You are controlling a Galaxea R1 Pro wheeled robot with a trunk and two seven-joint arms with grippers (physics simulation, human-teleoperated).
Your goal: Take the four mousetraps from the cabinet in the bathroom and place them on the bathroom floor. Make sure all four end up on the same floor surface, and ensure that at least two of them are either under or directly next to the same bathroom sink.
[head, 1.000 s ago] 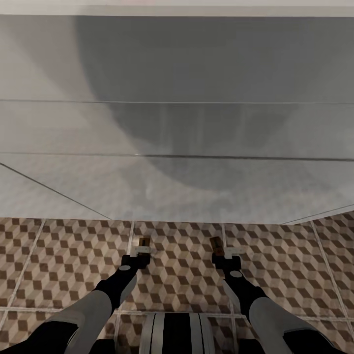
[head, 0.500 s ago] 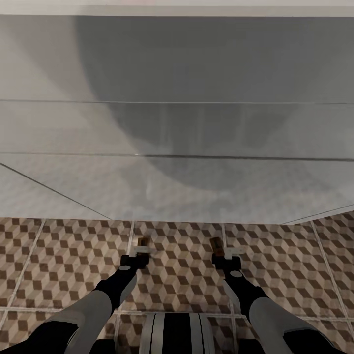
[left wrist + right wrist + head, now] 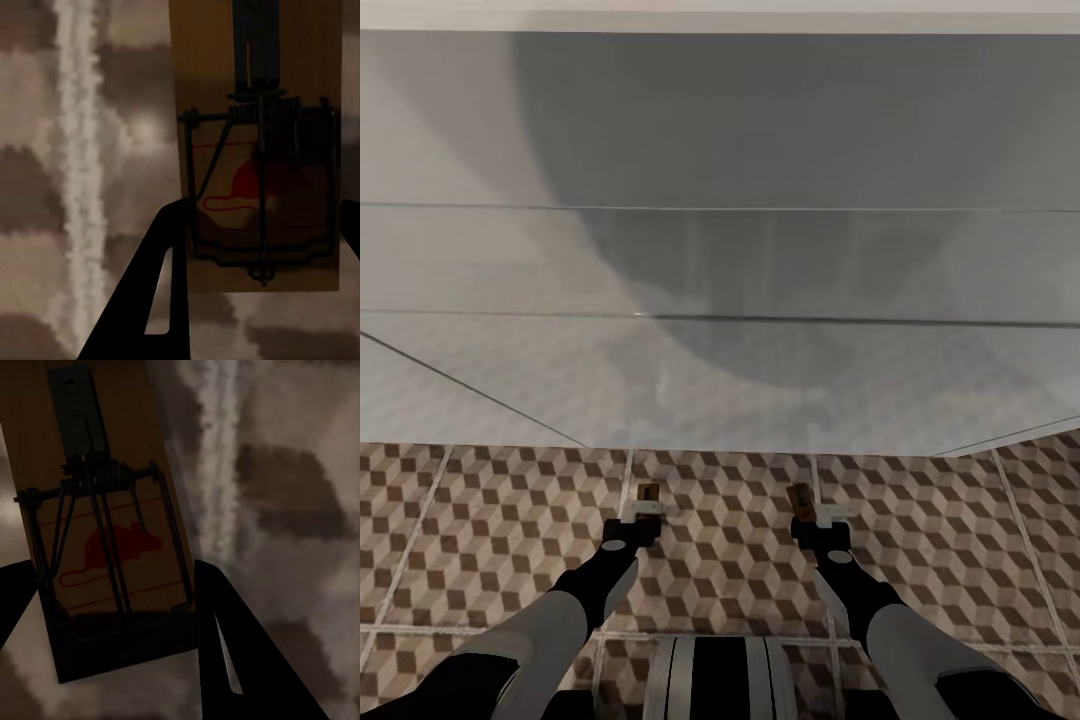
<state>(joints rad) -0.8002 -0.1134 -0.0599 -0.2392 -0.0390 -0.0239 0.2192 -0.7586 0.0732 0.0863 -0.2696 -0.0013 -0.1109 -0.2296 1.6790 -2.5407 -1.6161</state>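
One small flat brown wooden mousetrap [image 3: 651, 493] with a metal wire and a red mouse mark sits between the fingers of the left gripper [image 3: 648, 512], which pinch its sides; in the head view it is at about 7 o'clock. A second brown wooden mousetrap [image 3: 800, 499] is pinched by the fingers of the right gripper [image 3: 815, 517], at about 5 o'clock. Both are above the cube-pattern brown-and-beige tiled bathroom floor [image 3: 720, 540]. At 12 o'clock stands a wide grey-white smooth surface [image 3: 720, 250].

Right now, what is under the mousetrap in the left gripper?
Under the left mousetrap, held in the left gripper, lies the cube-patterned bathroom floor, with a pale grout line beside it. The tile directly beneath the board is covered; whether it touches the floor cannot be told.
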